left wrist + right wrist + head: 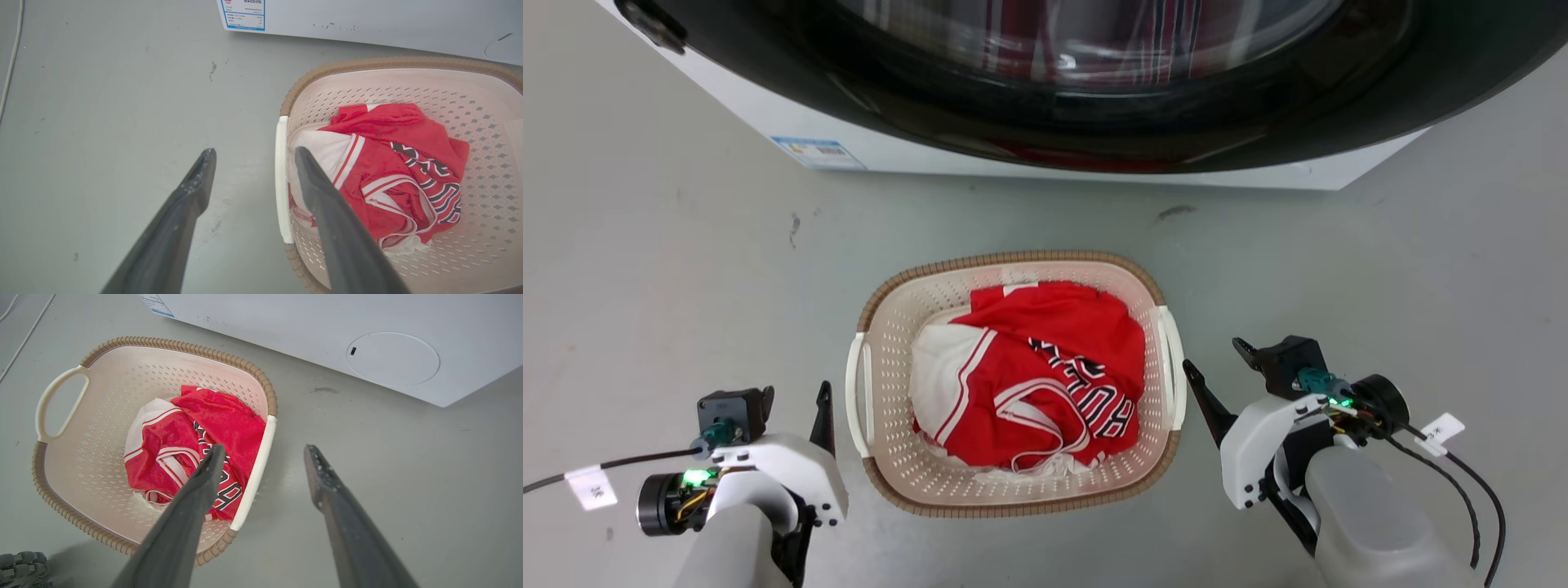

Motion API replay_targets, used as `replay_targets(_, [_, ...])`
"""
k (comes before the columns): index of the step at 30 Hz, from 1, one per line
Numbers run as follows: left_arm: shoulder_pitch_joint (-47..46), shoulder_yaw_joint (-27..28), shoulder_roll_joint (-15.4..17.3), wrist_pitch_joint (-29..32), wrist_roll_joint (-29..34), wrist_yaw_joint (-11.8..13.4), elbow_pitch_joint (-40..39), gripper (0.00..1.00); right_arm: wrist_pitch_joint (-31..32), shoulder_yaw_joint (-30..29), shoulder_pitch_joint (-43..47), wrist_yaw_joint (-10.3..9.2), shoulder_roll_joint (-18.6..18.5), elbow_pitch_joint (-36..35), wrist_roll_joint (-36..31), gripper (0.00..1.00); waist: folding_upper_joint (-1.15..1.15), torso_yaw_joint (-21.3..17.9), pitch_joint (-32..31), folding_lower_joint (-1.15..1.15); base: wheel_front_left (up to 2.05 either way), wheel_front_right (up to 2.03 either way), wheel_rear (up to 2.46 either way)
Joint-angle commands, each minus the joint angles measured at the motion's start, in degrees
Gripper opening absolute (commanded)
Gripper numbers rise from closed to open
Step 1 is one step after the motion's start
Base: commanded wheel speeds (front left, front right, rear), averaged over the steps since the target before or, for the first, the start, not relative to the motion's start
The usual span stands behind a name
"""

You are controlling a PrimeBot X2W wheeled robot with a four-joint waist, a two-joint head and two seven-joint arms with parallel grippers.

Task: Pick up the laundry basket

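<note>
The laundry basket [1013, 260], cream perforated plastic with a brown woven-look rim, sits on the grey floor in the middle of the head view. It holds a crumpled red and white jersey [1045, 376]. My left gripper [823, 408] is just left of the basket's white left handle [854, 392]. In the left wrist view the left gripper [254, 152] is open, and the handle [281, 179] lies between its fingers. My right gripper [1202, 400] is beside the right handle [1174, 367]. The right gripper [264, 448] is open too, with both fingers to the right of that handle [255, 473]. Neither gripper holds anything.
A washing machine [1094, 82] with a white body and a dark round door stands right behind the basket. Clothes show through its glass. A thin cable [12, 61] runs along the floor at far left. Bare grey floor lies to both sides of the basket.
</note>
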Motion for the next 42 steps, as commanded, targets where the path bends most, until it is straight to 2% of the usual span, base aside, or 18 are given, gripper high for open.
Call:
replay_targets(1, [-1.1,-0.2,0.1,-0.2,-0.2,-0.1,0.5,1.00,-0.1,0.3,-1.4,-0.04,-0.1,0.6,0.6,1.00,0.00,0.3,1.6,-0.01,0.00,0.00,0.00])
replay_targets(17, [-9.3,-6.2,0.2,-0.2,-3.0,0.0,9.7,1.00,0.0,9.9,-10.9,-0.04,-0.1,11.4,7.7,1.00,0.00,1.2,10.8,-0.01,0.00,0.00,0.00])
replay_targets(34, [-15.4,-9.6,-0.3,-0.2,-3.7,0.1,16.1,1.00,0.7,16.5,-15.9,-0.04,-0.1,14.8,13.7,1.00,0.00,1.6,16.5,-0.01,0.00,0.00,0.00])
replay_targets(35, [-15.7,-9.9,-0.3,-0.2,-3.5,0.1,16.2,0.65,1.0,16.9,-15.8,-0.04,-0.1,14.8,14.1,0.45,0.00,1.6,16.6,-0.01,0.00,0.00,0.00])
replay_targets(36, [-15.9,-10.0,-0.5,-0.2,-3.4,0.1,16.4,0.29,1.1,17.3,-15.9,-0.04,-0.1,14.8,14.5,0.00,0.00,1.6,16.7,-0.01,0.00,0.00,0.00])
replay_targets(37, [-15.9,-10.2,-0.8,-0.2,-3.5,0.0,16.8,0.00,1.2,17.6,-16.0,-0.04,-0.1,14.8,14.7,0.00,0.00,1.6,16.7,-0.01,0.00,0.00,0.00])
replay_targets(42, [-16.6,-11.2,-1.1,-0.2,-3.8,0.0,17.6,0.00,1.1,19.5,-16.1,0.06,-0.1,15.1,16.1,0.00,0.00,1.8,16.0,-0.01,0.00,0.00,0.00])
